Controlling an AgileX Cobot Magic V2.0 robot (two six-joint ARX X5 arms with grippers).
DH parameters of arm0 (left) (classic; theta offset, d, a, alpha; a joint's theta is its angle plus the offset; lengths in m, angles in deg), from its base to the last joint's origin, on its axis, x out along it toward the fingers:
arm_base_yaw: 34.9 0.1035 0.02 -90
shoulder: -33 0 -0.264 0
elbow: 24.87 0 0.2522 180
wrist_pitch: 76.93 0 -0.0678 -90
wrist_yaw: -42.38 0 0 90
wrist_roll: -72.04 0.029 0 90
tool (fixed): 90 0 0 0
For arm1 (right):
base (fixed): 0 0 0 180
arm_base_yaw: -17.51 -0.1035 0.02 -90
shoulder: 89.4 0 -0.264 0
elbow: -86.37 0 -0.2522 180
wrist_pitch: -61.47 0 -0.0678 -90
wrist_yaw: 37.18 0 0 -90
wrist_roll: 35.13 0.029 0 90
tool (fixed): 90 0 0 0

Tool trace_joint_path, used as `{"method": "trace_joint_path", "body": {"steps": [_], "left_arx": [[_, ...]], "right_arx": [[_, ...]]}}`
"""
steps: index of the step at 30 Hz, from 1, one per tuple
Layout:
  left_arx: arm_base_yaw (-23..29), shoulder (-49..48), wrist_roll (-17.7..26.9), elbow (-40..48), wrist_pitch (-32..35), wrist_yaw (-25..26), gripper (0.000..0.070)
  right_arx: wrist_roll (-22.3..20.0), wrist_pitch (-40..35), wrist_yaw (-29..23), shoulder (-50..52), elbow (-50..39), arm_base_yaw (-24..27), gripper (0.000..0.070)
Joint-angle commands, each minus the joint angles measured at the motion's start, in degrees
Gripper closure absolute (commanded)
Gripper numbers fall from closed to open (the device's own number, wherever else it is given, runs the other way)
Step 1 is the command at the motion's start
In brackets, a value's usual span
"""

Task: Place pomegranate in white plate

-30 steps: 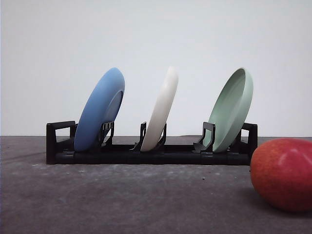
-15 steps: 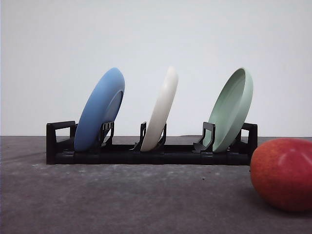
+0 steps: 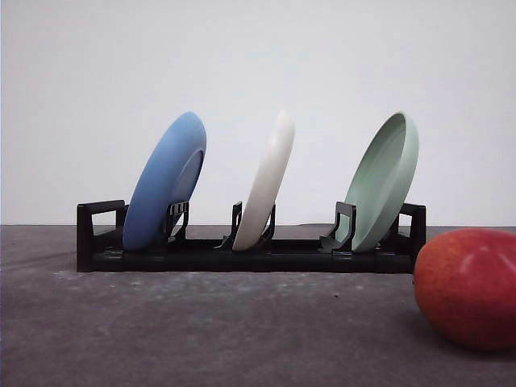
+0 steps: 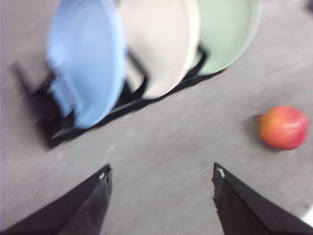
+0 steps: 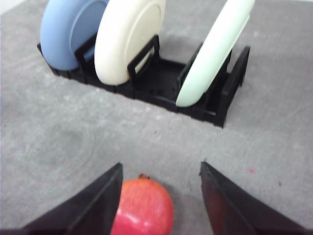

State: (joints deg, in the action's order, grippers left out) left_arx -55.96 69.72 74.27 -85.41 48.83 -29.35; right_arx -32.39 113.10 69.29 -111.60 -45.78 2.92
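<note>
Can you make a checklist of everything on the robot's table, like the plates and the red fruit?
Surface: grey matte tabletop, speckled.
Job's things: glossy round red pomegranate lying on the table; round cream-white plate standing on edge in the middle slot of the black plastic plate rack.
Clutter: round blue plate and round pale green plate in the same rack.
Grippers: left gripper open, empty; right gripper open above the pomegranate.
Cables: nothing seen.
Surroundings: plain white wall.

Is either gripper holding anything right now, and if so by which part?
Nothing is held. The right gripper is open and the pomegranate is untouched on the table. The left gripper is open over bare table.
</note>
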Motion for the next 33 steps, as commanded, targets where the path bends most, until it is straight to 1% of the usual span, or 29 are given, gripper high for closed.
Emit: {"method": "trace_joint_path", "body": {"steps": [1, 5, 6, 9, 13, 18, 22, 26, 30, 33], "left_arx": [[-1.04, 0.95, 2.22, -1.3, 1.29, 0.85, 0.0304], [-4.72, 4.02, 5.24, -1.3, 4.0, 0.98, 0.0304], [-5.72, 5.09, 5.41, -1.3, 4.87, 0.66, 0.0304], [-9.03, 9.11, 5.79, -1.3, 8.4, -1.83, 0.0304], [-13.61, 15.62, 5.86, -1.3, 15.88, -7.16, 0.0304], [-17.78, 24.4, 5.58, -1.3, 27.86, -12.25, 0.0304], [-20.49, 31.53, 3.67, -1.3, 37.22, -16.41, 0.0303], [-22.57, 38.35, 2.8, -1.53, 45.67, -19.57, 0.0302], [-24.43, 44.35, 2.29, -2.67, 50.59, -23.35, 0.03], [-25.09, 48.6, -0.01, -4.64, 52.3, -26.09, 0.0301]], "right_arx": [[-0.49, -1.02, 0.02, -0.14, 0.84, -0.22, 0.0379], [-0.15, -2.03, 0.02, -0.14, 0.85, -0.22, 0.0379], [-0.15, -2.03, 0.01, -0.14, 0.85, -0.22, 0.0379], [-0.15, -2.03, 0.02, -0.14, 0.85, -0.22, 0.0379], [-0.16, -2.05, 0.0, -0.14, 0.85, -0.22, 0.0379], [-0.17, -2.05, -0.02, -0.14, 0.85, -0.22, 0.0379], [-0.17, -2.05, -0.02, -0.14, 0.85, -0.22, 0.0379], [-0.17, -2.05, -0.02, -0.14, 0.85, -0.22, 0.0379], [-0.17, -2.05, -0.02, -0.14, 0.85, -0.22, 0.0379], [-0.17, -2.05, -0.02, -0.14, 0.85, -0.22, 0.0379]]}}
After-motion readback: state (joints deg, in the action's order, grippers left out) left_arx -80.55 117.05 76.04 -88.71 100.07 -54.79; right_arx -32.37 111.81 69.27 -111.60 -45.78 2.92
